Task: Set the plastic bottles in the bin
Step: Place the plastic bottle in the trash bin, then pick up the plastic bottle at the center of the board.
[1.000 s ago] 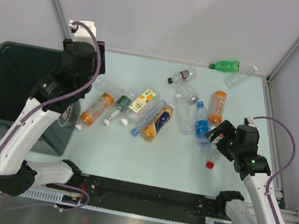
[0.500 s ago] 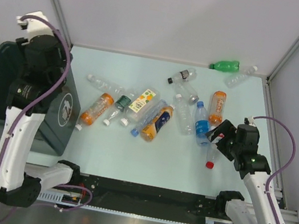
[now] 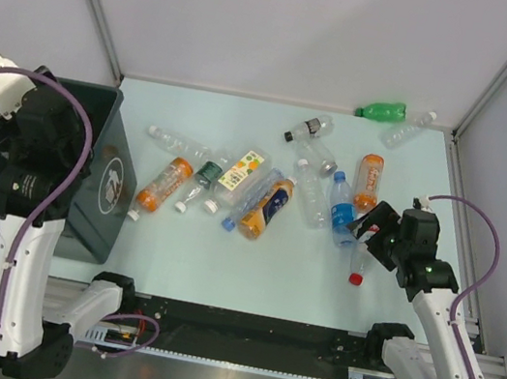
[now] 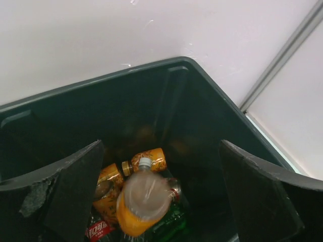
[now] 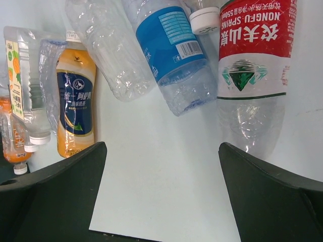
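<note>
1. Step in hand: release. The left gripper (image 4: 160, 151) hangs over the bin (image 3: 97, 211), which stands at 9 o'clock of the table (image 3: 221, 262). Its jaws are wide apart and grip nothing.
2. A blurred orange bottle (image 4: 144, 201) sits free between the fingers (image 4: 65, 196), above other bottles on the bin floor. Judged: a drop in progress.
3. The right gripper (image 5: 162, 151) hovers over the red-label bottle at 3 o'clock, jaws apart and empty. A blue-label bottle (image 5: 171, 45) lies at its 12 o'clock.
4. Next move, judged: bring the left gripper back out to the centre bottles. The left arm must clear the bin's 3 o'clock rim to reach the centre bottles (image 3: 265, 206).
5. Room: the bottles crowd together, with open table at their 6 o'clock. The green bottle (image 3: 381, 109) lies at the far edge, at 1 o'clock near the frame post (image 3: 504, 77).
</note>
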`<state>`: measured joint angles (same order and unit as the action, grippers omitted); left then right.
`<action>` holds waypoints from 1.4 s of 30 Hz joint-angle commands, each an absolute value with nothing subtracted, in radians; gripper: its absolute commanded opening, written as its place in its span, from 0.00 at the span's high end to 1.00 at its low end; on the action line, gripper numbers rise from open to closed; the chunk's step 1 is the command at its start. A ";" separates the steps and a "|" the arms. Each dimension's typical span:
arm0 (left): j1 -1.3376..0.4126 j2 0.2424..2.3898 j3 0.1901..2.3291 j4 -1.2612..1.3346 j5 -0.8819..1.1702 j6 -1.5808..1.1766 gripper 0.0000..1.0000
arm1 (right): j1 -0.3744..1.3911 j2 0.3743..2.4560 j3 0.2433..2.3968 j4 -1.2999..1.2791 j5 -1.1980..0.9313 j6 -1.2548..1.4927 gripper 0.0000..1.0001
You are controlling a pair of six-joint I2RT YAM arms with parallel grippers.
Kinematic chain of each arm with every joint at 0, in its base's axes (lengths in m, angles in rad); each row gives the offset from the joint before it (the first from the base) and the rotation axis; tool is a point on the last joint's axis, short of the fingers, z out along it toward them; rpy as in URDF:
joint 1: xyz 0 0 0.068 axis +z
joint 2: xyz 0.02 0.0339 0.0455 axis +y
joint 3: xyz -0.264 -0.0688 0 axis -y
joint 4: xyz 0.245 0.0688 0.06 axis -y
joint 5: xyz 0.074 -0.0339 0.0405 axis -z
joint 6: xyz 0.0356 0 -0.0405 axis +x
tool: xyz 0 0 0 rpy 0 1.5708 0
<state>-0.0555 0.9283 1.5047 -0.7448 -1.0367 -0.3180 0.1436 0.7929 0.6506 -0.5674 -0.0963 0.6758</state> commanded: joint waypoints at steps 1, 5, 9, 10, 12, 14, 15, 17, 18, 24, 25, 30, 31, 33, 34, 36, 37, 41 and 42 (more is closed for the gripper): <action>-0.044 0.908 1.497 -0.724 -1.103 -0.351 0.00 | 0.140 0.787 0.649 -0.541 -0.117 0.663 0.02; -0.044 0.905 1.497 -0.722 -1.048 -0.334 0.00 | 0.138 0.787 0.649 -0.541 -0.118 0.667 0.02; -0.043 0.893 1.494 -0.723 -0.845 -0.301 0.00 | 0.138 0.784 0.649 -0.540 -0.115 0.667 0.02; -0.043 0.891 1.496 -0.724 -0.783 -0.289 0.00 | 0.138 0.782 0.649 -0.538 -0.115 0.667 0.02; -0.043 0.887 1.506 -0.732 -0.675 -0.264 0.00 | 0.138 0.781 0.649 -0.537 -0.112 0.667 0.02; -0.043 0.893 1.512 -0.747 -0.498 -0.232 0.00 | 0.137 0.781 0.649 -0.535 -0.112 0.667 0.02; -0.043 0.899 1.528 -0.758 -0.439 -0.227 0.00 | 0.137 0.782 0.650 -0.535 -0.113 0.667 0.01; -0.044 0.929 1.539 -0.794 -0.304 -0.210 0.00 | 0.135 0.787 0.655 -0.535 -0.112 0.666 0.01; -0.044 0.942 1.548 -0.808 -0.270 -0.206 0.00 | 0.135 0.790 0.660 -0.537 -0.110 0.660 0.01; -0.061 0.957 1.497 -0.789 -0.049 -0.175 0.00 | 0.132 0.798 0.670 -0.541 -0.098 0.653 0.02; -0.067 0.950 1.484 -0.767 -0.016 -0.170 0.00 | 0.132 0.801 0.672 -0.541 -0.100 0.653 0.02; -0.199 0.949 1.401 -0.678 0.086 -0.169 0.00 | 0.132 0.808 0.672 -0.538 -0.092 0.661 0.02; -0.219 0.959 1.388 -0.672 0.086 -0.176 0.00 | 0.132 0.808 0.672 -0.537 -0.091 0.661 0.02; -0.273 0.988 1.352 -0.666 0.087 -0.183 0.00 | 0.132 0.808 0.672 -0.534 -0.089 0.664 0.02; -0.303 0.997 1.339 -0.658 0.087 -0.190 0.00 | 0.130 0.810 0.672 -0.529 -0.087 0.666 0.02; -0.331 1.020 1.295 -0.647 0.087 -0.196 0.00 | 0.132 0.815 0.672 -0.523 -0.086 0.664 0.02; -0.357 1.025 1.278 -0.631 0.084 -0.204 0.00 | 0.129 0.818 0.672 -0.519 -0.087 0.666 0.02; -0.446 1.035 1.154 -0.551 0.118 -0.193 0.00 | 0.130 0.833 0.672 -0.514 -0.103 0.666 0.02; -0.469 1.037 1.131 -0.529 0.126 -0.187 0.00 | 0.132 0.834 0.672 -0.514 -0.103 0.664 0.02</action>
